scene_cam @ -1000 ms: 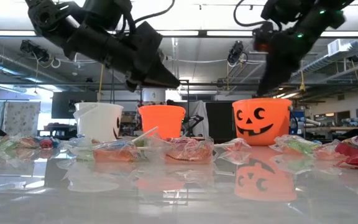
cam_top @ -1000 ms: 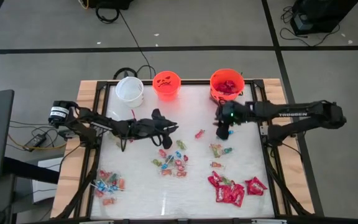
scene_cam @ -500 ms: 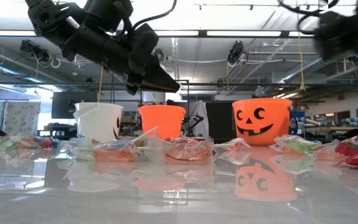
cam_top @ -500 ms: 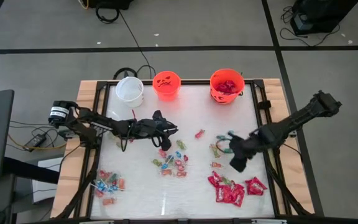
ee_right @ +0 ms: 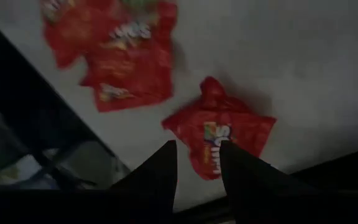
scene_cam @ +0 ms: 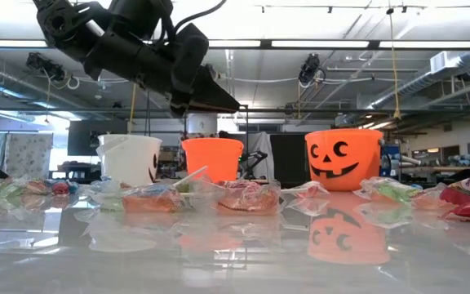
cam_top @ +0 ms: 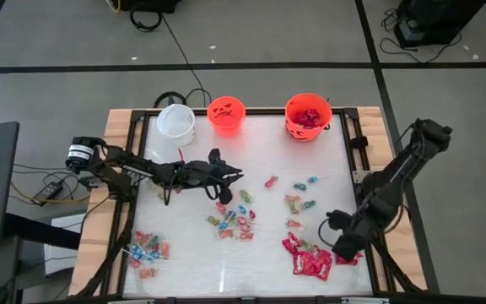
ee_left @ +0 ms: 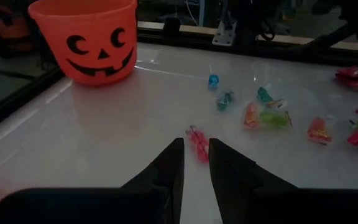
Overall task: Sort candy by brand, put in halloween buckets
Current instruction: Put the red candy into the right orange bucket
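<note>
Three halloween buckets stand along the far edge: a white one (cam_top: 176,122), a small orange one (cam_top: 225,115) and a larger orange one (cam_top: 308,116) with red packets inside. Candy lies loose on the table: small wrapped pieces mid-table (cam_top: 234,218) and near left (cam_top: 146,251), red packets near right (cam_top: 309,260). My right gripper (ee_right: 197,146) hovers open, pointing down over one red packet (ee_right: 229,127) near the table's right edge, without touching it. My left gripper (ee_left: 196,140) hangs above mid-table, its fingers a narrow gap apart and empty, with a red piece (cam_top: 271,181) on the table ahead of it.
More small wrapped pieces (cam_top: 300,203) lie between the two grippers. The black table frame (cam_top: 354,143) runs along the right side, close to my right arm. Bare white tabletop lies between the buckets and the candy.
My right gripper has swung from beside the larger orange bucket toward the table's near right corner, rolling and tipping down until it points at the red packets. No candy has moved.
</note>
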`<move>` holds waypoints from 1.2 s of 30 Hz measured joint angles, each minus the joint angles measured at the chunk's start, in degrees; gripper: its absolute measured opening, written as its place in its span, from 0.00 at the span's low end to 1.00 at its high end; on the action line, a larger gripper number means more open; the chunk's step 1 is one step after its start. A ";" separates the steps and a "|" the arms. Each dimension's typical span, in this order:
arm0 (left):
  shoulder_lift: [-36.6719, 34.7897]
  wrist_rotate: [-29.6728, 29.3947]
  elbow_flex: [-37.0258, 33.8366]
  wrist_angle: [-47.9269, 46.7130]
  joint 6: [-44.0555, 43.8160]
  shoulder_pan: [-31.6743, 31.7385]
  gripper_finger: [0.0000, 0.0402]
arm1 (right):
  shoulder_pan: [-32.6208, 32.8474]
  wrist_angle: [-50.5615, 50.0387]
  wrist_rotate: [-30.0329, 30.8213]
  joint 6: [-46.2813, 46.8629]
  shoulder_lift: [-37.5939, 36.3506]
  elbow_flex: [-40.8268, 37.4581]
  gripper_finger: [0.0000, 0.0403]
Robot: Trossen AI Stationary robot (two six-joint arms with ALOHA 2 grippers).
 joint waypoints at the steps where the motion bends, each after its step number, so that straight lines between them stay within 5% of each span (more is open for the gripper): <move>1: 0.00 0.00 0.00 -0.02 0.23 0.00 0.20 | 0.89 0.16 -0.69 -0.09 1.14 0.00 0.33; 10: 0.00 0.00 0.00 -0.24 0.10 0.00 0.20 | 4.10 10.23 -3.52 -8.87 11.89 0.02 0.35; 18: 0.00 0.00 0.00 -0.42 0.09 0.00 0.20 | 3.62 6.31 -6.73 -16.83 20.41 0.29 0.30; 24: 0.00 0.00 0.00 -0.42 0.06 0.00 0.20 | 1.13 5.51 -7.08 -22.87 21.12 0.95 0.08; 36: 0.00 -0.02 0.00 -0.22 0.04 0.00 0.20 | -10.91 5.79 12.31 -44.45 12.67 6.65 0.01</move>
